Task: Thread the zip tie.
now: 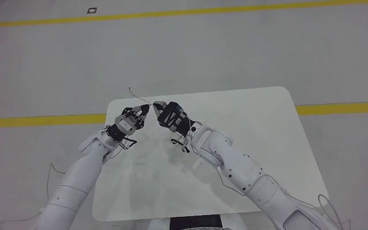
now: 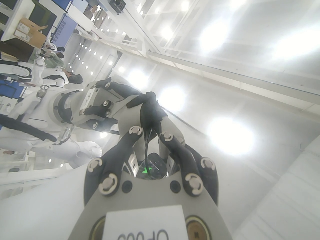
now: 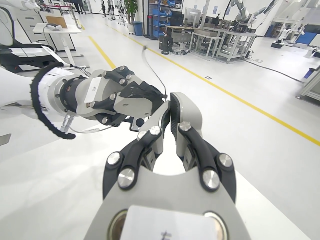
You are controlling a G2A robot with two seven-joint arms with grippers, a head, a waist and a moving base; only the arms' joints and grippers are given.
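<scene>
A thin dark zip tie (image 1: 138,96) sticks up and away past the far left edge of the white table (image 1: 259,132). My left gripper (image 1: 146,108) is shut on it with black-padded fingers (image 3: 150,93), and the strap (image 3: 152,68) curves upward from them. A dark strand of the zip tie (image 2: 147,141) also runs back between the left fingers. My right gripper (image 1: 156,107) meets the left one tip to tip. Its fingers (image 3: 175,111) are pressed together, and the short near end of the tie touches their tip. Both grippers hover above the table.
The grippers meet over the table's far left corner (image 1: 118,106). Bare tabletop spreads to the right and toward me. A yellow floor line (image 1: 52,119) passes beyond the table. In the right wrist view, workbenches (image 3: 212,38) and shelves stand far off.
</scene>
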